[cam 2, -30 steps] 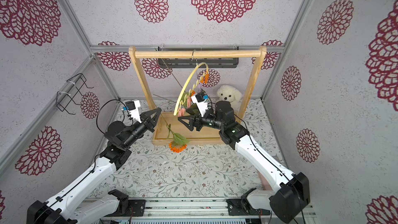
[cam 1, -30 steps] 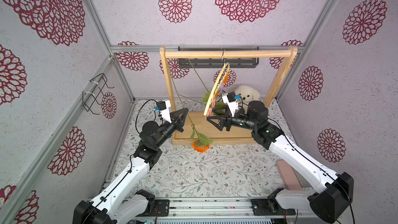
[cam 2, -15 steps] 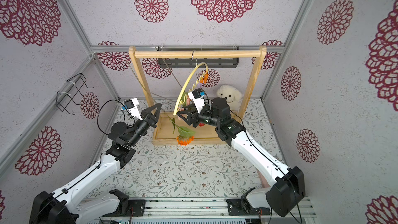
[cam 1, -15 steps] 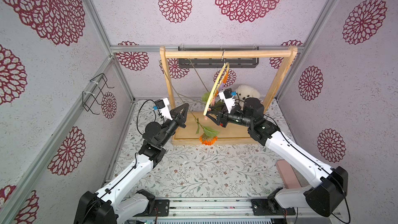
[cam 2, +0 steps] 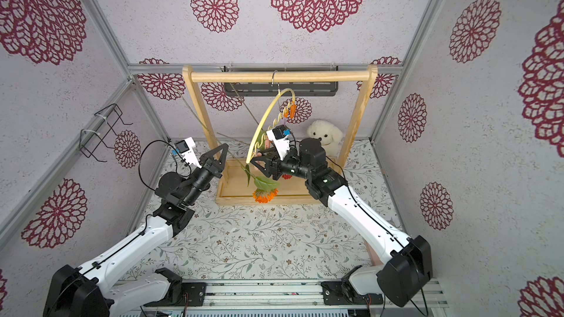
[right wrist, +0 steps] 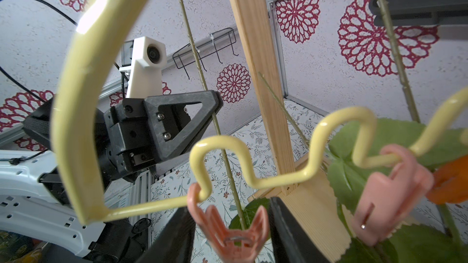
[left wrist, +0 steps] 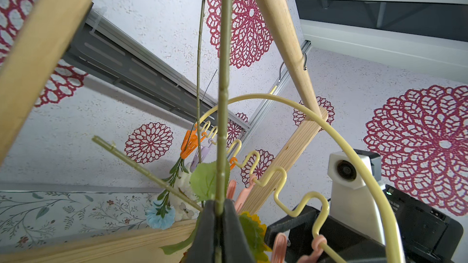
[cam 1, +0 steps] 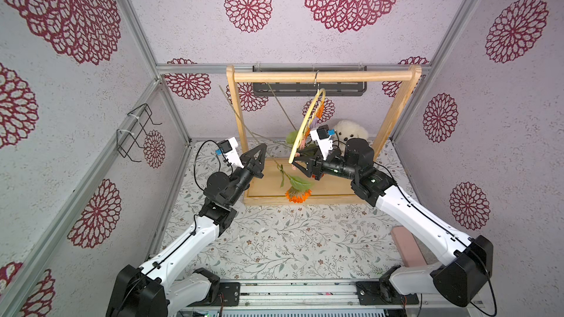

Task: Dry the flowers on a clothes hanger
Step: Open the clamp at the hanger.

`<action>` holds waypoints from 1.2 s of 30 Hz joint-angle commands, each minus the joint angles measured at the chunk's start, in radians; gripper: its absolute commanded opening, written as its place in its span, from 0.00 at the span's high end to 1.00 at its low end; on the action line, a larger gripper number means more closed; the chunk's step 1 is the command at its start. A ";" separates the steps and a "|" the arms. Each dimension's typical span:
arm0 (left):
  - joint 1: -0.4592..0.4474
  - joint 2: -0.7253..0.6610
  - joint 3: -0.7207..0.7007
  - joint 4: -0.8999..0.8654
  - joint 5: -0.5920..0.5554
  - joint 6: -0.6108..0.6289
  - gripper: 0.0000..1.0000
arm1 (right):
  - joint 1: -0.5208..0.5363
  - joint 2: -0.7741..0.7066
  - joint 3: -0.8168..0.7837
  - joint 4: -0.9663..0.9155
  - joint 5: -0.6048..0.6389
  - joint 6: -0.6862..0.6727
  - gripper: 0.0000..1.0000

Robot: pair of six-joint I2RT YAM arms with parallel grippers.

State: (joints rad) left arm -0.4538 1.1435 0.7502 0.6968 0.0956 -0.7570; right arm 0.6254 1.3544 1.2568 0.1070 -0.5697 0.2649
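The pale yellow clothes hanger (cam 1: 300, 129) (cam 2: 265, 117) hangs by its hook from the rack's top bar. My left gripper (cam 1: 263, 147) (left wrist: 219, 202) is shut on the green stem of the orange flower (cam 1: 297, 195) (cam 2: 265, 195), whose bloom hangs head down over the rack's base. My right gripper (cam 1: 293, 161) (right wrist: 231, 206) is closing on the pink clothespin (right wrist: 228, 234) at the end of the hanger's wavy bar. The pin's prongs stand spread, and the stem (right wrist: 228, 163) shows between them. A light-blue carnation (left wrist: 160, 215) hangs from an orange pin (left wrist: 188, 142). The sunflower (left wrist: 253, 220) is partly hidden behind my left fingers.
The wooden rack (cam 1: 320, 76) stands at the back on a flat base. A white plush toy (cam 1: 351, 129) sits behind my right arm. A black wire holder (cam 1: 134, 135) is fixed to the left wall. A pink block (cam 1: 407, 245) lies by the right wall.
My left gripper tilted the orange flower, swinging its bloom to the right. My right gripper moved up to the hanger's lower end and narrowed onto the pink clothespin.
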 commanded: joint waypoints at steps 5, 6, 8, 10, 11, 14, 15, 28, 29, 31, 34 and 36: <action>-0.009 0.004 0.021 0.045 0.012 -0.021 1.00 | 0.005 -0.006 0.015 0.033 0.005 0.012 0.65; -0.009 0.006 0.023 0.048 0.011 -0.027 1.00 | 0.005 -0.007 0.014 0.033 0.002 0.013 0.67; -0.008 0.008 0.023 0.058 0.011 -0.039 1.00 | 0.005 -0.006 0.014 0.034 -0.001 0.016 0.68; -0.011 0.013 0.029 0.062 0.016 -0.050 1.00 | 0.005 -0.008 0.013 0.036 -0.004 0.016 0.70; -0.010 0.016 0.031 0.064 0.019 -0.055 1.00 | 0.005 -0.008 0.013 0.036 -0.005 0.016 0.71; -0.013 0.026 0.040 0.066 0.039 -0.073 1.00 | 0.005 -0.013 0.010 0.040 -0.004 0.013 0.74; -0.014 0.030 0.042 0.068 0.042 -0.080 1.00 | 0.005 -0.015 0.007 0.044 -0.003 0.013 0.74; -0.041 0.117 0.056 0.158 0.078 -0.180 1.00 | 0.005 -0.034 -0.028 0.141 0.025 -0.001 0.80; -0.042 0.118 0.054 0.162 0.084 -0.183 1.00 | 0.005 -0.033 -0.027 0.144 0.028 -0.005 0.80; -0.043 0.119 0.049 0.164 0.095 -0.183 1.00 | 0.005 -0.031 -0.028 0.151 0.035 -0.011 0.80; -0.047 0.119 0.051 0.149 0.114 -0.179 1.00 | 0.005 -0.032 -0.030 0.162 0.039 -0.021 0.81; -0.050 0.123 0.051 0.147 0.123 -0.185 1.00 | 0.005 -0.032 -0.030 0.166 0.048 -0.029 0.81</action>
State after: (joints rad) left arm -0.4900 1.2617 0.7803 0.8139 0.1829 -0.9325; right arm 0.6289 1.3537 1.2186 0.2073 -0.5526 0.2611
